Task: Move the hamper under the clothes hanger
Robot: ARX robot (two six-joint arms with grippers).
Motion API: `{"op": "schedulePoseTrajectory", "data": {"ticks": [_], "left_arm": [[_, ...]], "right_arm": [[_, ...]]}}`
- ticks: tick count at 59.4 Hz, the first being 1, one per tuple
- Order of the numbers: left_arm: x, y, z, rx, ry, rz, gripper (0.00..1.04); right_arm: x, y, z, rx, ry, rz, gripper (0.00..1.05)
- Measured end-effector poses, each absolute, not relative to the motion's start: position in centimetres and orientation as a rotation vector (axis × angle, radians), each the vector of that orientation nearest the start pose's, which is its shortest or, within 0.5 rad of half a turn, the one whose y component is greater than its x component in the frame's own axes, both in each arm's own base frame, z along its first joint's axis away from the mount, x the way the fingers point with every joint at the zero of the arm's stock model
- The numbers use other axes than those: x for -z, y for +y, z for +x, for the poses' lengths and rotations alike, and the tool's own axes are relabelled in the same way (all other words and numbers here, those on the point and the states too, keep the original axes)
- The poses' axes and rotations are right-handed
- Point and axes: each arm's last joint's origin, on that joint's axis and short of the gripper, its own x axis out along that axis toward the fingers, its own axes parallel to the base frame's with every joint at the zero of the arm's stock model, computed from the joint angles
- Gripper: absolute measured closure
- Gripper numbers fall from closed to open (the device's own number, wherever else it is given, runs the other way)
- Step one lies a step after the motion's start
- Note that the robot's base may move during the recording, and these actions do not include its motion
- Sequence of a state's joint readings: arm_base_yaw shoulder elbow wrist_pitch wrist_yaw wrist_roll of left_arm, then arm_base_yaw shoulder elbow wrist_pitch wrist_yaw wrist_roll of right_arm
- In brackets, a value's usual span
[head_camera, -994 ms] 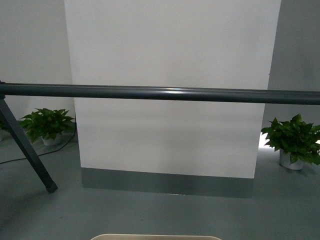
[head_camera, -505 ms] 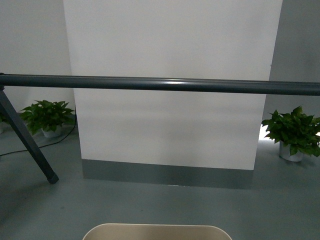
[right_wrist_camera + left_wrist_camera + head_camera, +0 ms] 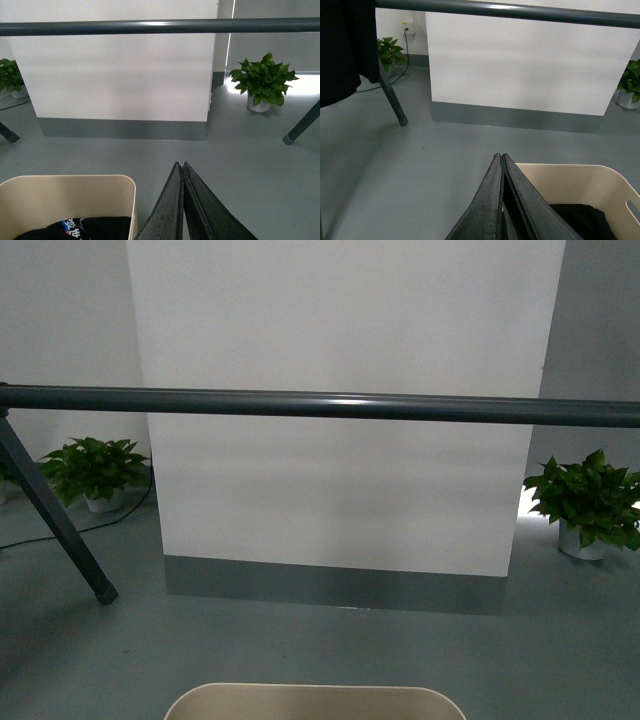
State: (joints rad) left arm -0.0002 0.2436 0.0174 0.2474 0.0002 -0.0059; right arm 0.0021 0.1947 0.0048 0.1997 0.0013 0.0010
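You have one hamper (image 3: pixel 312 702), one clothes hanger (image 3: pixel 320 405) with a single horizontal bar, and two potted plants (image 3: pixel 92 472) (image 3: pixel 587 505) on the floor. One white wall panel (image 3: pixel 340 410) stands behind the bar. Two grippers show, the left gripper (image 3: pixel 501 157) and the right gripper (image 3: pixel 180 165), and one dark garment (image 3: pixel 342 47) hangs from the bar.

left pincer (image 3: pixel 500 159) closed | hamper (image 3: pixel 600 181) beside | clothes hanger (image 3: pixel 520 11) overhead

The grey floor (image 3: pixel 330 650) carries the beige hamper (image 3: pixel 580 187) just beside the left tool (image 3: pixel 501 157). Ahead of the tool stand the clothes hanger's leg (image 3: pixel 60 530) and two potted plants (image 3: pixel 92 472), probably resting directly on it.
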Motion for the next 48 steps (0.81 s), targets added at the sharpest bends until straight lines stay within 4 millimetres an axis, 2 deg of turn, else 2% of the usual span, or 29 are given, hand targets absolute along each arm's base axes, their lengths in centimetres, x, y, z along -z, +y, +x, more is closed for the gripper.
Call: {"op": "schedulePoseTrajectory", "data": {"ticks": [13,22,33,35,43,48], "left_arm": [[-17.2,0.0,10.8,0.000,-0.020,-0.006,1.01],[-16.9,0.0,9.8,0.001,-0.006,-0.006,1.01],[-16.9,0.0,9.7,0.000,-0.014,-0.006,1.01],[-16.9,0.0,9.7,0.000,-0.014,-0.007,1.01],[-16.9,0.0,9.7,0.000,-0.015,-0.006,0.80],[-16.9,0.0,9.7,0.000,-0.015,-0.006,0.62]], "right_arm": [[-16.5,0.0,9.8,-0.003,-0.001,0.001,1.03],[-16.5,0.0,9.8,-0.002,-0.001,0.001,1.03],[-16.5,0.0,9.8,-0.003,-0.002,0.001,1.03],[-16.5,0.0,9.8,-0.003,-0.002,0.000,0.99],[-16.5,0.0,9.8,-0.003,-0.002,0.000,0.80],[-16.5,0.0,9.8,-0.003,-0.002,0.000,0.62]]}}
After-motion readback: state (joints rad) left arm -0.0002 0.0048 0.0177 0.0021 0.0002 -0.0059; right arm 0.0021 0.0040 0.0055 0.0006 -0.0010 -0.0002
